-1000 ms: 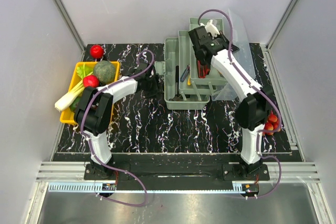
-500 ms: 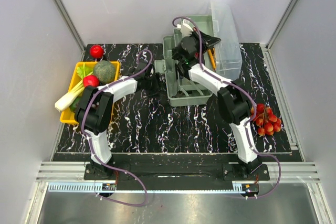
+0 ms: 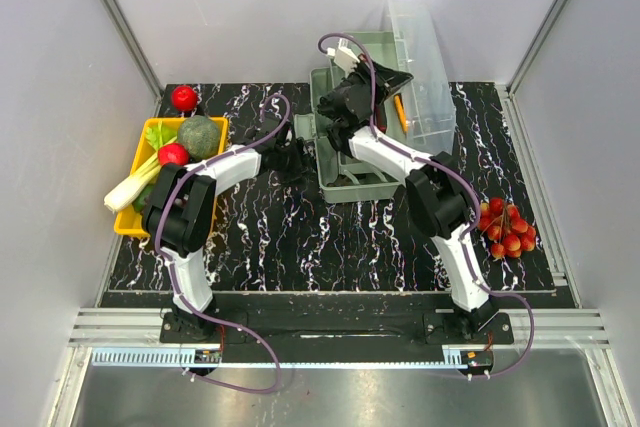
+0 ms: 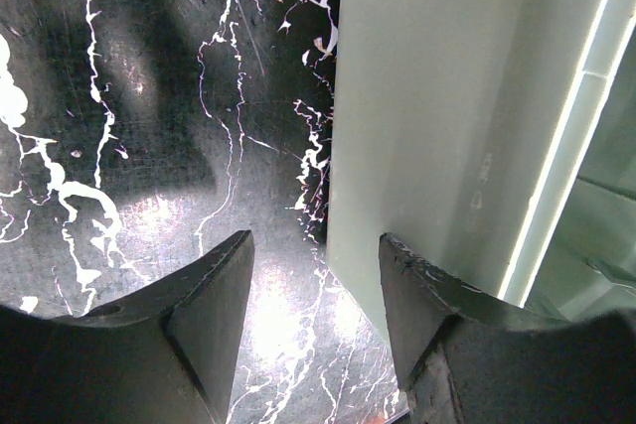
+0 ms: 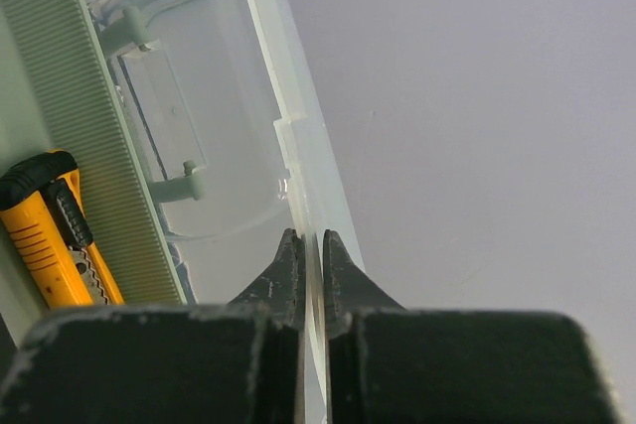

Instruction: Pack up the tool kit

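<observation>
Where the black, white-veined mat [image 3: 330, 247] reaches its far edge, just right of the middle, the toolbox [image 3: 340, 182] sits with its long axis running from near edge to far edge, turned slightly off square. Its clear lid [image 3: 430, 77] stands raised along the right long side, roughly upright, with the stepped inner trays exposed to its left.

The right gripper [image 5: 310, 240] is pinched tight on the thin free edge of that lid. A yellow-handled knife [image 5: 50, 235] lies in a tray beside it, its length following the box's long axis.

The left gripper [image 4: 311, 245] hangs low at the box's left wall with its jaws partly apart and nothing grasped. Whether the inner finger touches the wall I cannot tell.

A yellow tray [image 3: 128, 229] of vegetables rests at the mat's left edge, a single red fruit [image 3: 184, 97] at the far left corner, and a bunch of small red fruit [image 3: 505, 229] at the right edge. Plain pale walls [image 3: 250, 7] with aluminium rails [image 3: 120, 17] enclose the worktop.
</observation>
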You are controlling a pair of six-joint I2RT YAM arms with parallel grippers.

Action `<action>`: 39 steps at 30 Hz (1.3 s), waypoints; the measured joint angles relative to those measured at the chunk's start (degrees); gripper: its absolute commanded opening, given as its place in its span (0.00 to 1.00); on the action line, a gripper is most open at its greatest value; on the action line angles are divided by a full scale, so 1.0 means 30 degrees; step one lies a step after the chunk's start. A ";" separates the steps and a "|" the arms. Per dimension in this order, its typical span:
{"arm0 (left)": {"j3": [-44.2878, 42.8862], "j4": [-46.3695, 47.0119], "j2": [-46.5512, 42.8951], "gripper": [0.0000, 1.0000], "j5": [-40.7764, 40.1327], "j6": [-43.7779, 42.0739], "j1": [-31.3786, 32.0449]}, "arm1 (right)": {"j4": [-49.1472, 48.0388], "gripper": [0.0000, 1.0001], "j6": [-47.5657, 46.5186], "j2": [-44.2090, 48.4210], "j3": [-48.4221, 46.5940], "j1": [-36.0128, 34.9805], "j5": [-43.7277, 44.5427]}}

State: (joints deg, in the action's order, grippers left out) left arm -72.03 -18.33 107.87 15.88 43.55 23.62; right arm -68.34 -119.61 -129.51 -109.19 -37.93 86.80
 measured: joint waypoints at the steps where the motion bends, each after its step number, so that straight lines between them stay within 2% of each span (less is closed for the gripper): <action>1: 0.0000 0.0000 0.0000 0.57 0.0000 0.0000 0.0000 | -0.0007 0.10 -0.0029 0.0000 0.0000 -0.0051 0.0000; 5: 0.0000 -0.0007 0.0000 0.57 0.0000 0.0007 0.0000 | -0.0277 0.28 0.0022 -0.0015 0.0000 -0.0415 0.0051; 7: 0.0000 -0.0007 0.0000 0.57 0.0000 0.0000 0.0000 | -0.0765 0.33 0.0364 -0.0058 0.0000 -0.0721 0.0138; 27: 0.0058 0.0138 0.0000 0.57 0.0073 0.0051 -0.0131 | -0.1858 0.40 0.1333 -0.0933 -0.0423 -0.3184 0.0146; 33: 0.0066 0.0386 0.0000 0.57 0.0153 0.0175 -0.0277 | -0.1865 0.52 0.1392 -0.0933 -0.0423 -0.3497 0.0197; 39: 0.0219 0.0648 0.0000 0.58 0.0233 0.0306 -0.0554 | -0.1851 0.56 0.1413 -0.0933 -0.0423 -0.4379 0.0313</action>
State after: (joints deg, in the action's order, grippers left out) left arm -71.37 -16.38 107.87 16.58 44.47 21.96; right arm -73.89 -115.37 -132.31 -110.45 -51.07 87.74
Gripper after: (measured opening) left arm 0.573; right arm 0.552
